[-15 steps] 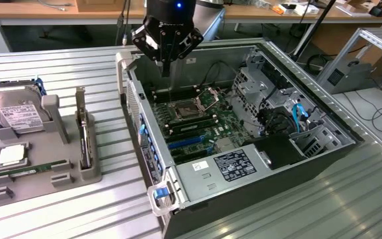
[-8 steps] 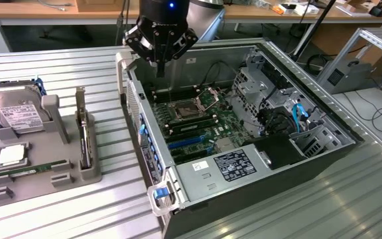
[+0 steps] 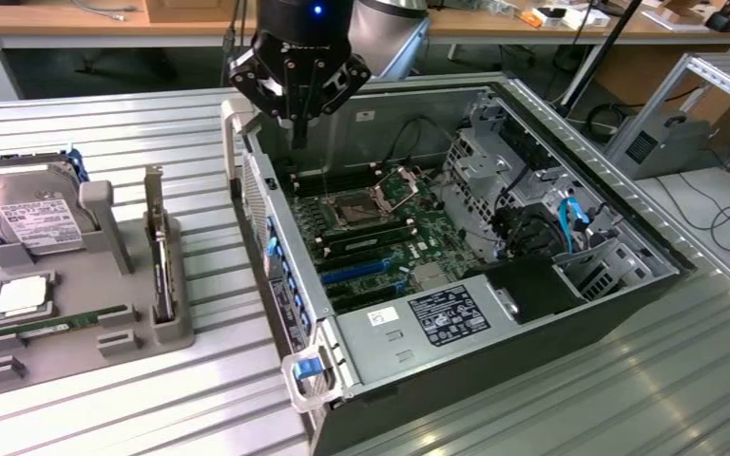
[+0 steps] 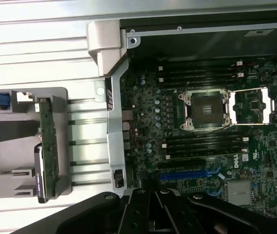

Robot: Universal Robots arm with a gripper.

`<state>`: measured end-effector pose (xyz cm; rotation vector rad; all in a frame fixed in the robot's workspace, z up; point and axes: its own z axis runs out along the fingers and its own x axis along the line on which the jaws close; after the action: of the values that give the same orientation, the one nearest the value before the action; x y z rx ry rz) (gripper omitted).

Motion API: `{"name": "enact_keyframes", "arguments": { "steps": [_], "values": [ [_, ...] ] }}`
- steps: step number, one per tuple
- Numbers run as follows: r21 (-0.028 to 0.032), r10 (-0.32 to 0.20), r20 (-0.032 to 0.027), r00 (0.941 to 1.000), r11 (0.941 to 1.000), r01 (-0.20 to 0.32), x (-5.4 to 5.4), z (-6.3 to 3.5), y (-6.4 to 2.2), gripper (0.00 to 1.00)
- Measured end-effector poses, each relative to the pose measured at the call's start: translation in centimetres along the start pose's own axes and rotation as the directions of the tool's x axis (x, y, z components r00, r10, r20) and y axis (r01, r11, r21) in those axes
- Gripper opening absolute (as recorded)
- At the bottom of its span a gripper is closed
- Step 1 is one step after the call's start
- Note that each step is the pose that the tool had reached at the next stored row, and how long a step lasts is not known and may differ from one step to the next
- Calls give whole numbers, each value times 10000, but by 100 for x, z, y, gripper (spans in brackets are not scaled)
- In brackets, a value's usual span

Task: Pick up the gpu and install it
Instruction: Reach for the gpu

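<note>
1. The gripper point(image 3: 299, 131), fingers pressed together and carrying nothing, is hovering over the motherboard, just inside the case point(image 3: 259, 190) wall nearest the tray point(image 3: 48, 366).
2. The gpu point(image 3: 157, 242) is standing on edge in the tray, well apart from the gripper and beside the hard drive point(image 3: 35, 217).
3. Judged good practice: the fingers should be opening before the descent, straddling the card's thin top edge mid-length and keeping it upright.

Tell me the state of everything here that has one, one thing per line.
gripper: jaws shut, holding nothing.
gpu: standing on edge in the grey holder, not gripped.
hard drive: leaning in the holder.
computer case: lying on its side, open.
CPU socket: cover plate flipped open.
</note>
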<state>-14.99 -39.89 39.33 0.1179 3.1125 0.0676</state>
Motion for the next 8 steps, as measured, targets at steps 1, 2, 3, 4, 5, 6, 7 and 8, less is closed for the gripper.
{"name": "enact_keyframes", "arguments": {
  "steps": [1, 2, 3, 4, 5, 6, 7, 8],
  "values": [
    [0, 0, 0, 10000, 10000, 0, 3, 0, 0, 11],
    [0, 0, 0, 10000, 10000, 0, 4, 0, 0, 11],
    [0, 0, 0, 10000, 10000, 0, 6, 0, 0, 11],
    [0, 0, 0, 10000, 10000, 0, 7, 0, 0, 11],
    [0, 0, 0, 10000, 10000, 0, 10, 0, -1, 11],
    [0, 0, 0, 10000, 10000, 0, 13, 0, -1, 11],
    [0, 0, 0, 10000, 10000, 0, 16, 0, -1, 11],
    [-1, 0, 0, 10000, 10000, 0, 20, 0, -2, 11]
  ]
}}
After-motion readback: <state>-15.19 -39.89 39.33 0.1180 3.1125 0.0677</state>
